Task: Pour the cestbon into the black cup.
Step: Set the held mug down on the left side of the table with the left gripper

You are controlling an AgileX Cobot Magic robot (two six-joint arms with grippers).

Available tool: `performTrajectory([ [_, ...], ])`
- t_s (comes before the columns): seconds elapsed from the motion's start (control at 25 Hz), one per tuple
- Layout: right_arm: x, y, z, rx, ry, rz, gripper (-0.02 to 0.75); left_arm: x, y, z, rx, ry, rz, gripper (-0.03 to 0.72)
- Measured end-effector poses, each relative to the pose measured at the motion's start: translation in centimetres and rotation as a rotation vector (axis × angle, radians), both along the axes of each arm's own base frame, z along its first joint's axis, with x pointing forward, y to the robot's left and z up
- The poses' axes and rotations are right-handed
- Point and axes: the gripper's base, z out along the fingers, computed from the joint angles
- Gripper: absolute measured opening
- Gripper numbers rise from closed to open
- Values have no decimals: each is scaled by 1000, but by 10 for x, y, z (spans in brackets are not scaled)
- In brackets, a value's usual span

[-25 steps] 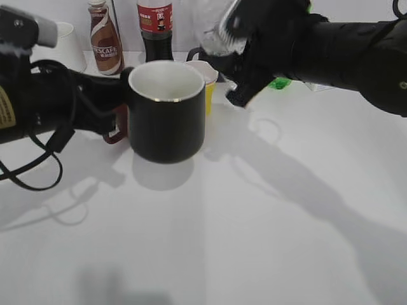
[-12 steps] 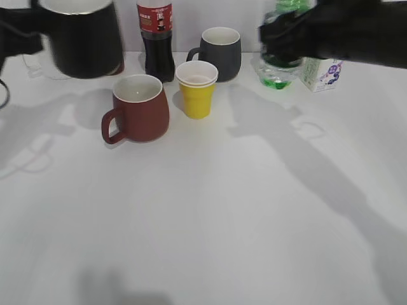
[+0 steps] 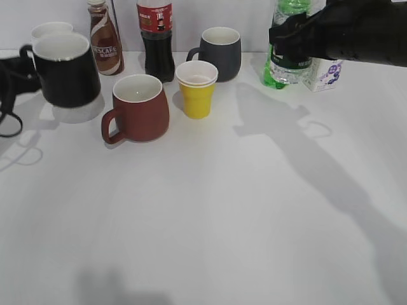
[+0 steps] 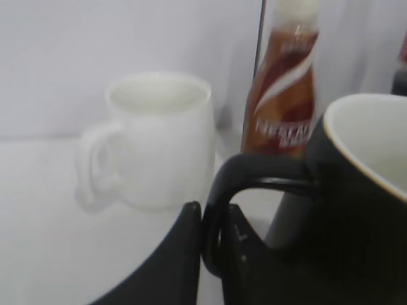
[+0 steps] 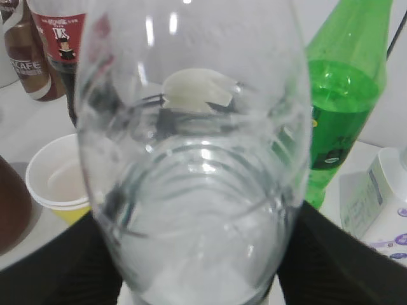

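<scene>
The black cup is held upright in the air over the table's far left, white inside showing. My left gripper is shut on its loop handle; the left wrist view shows both fingers pinching the handle, with the cup body to the right. My right gripper at the back right is shut on the cestbon, held upright, far from the cup. In the right wrist view the clear ribbed bottle fills the frame between the fingers. Its label and cap are hidden.
A white mug and a Nescafe bottle stand behind the black cup. A cola bottle, brown-red mug, yellow paper cup and grey mug stand mid-back. A green soda bottle and small carton are behind the cestbon.
My left gripper carried the black cup from the middle of the table up and over to the far left, where it is still held above the table. My right gripper moved right and back with the bottle.
</scene>
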Motion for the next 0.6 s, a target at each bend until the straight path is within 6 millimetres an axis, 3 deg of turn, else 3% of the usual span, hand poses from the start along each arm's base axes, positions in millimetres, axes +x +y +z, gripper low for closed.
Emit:
performTrajectory([
  [0.28, 0, 0, -3, -12, 18, 0, 466, 5, 1, -33, 3, 69, 1, 46],
  [0.6, 0, 0, -4, -14, 25, -1, 466, 1, 0, -41, 0, 91, 1, 46],
])
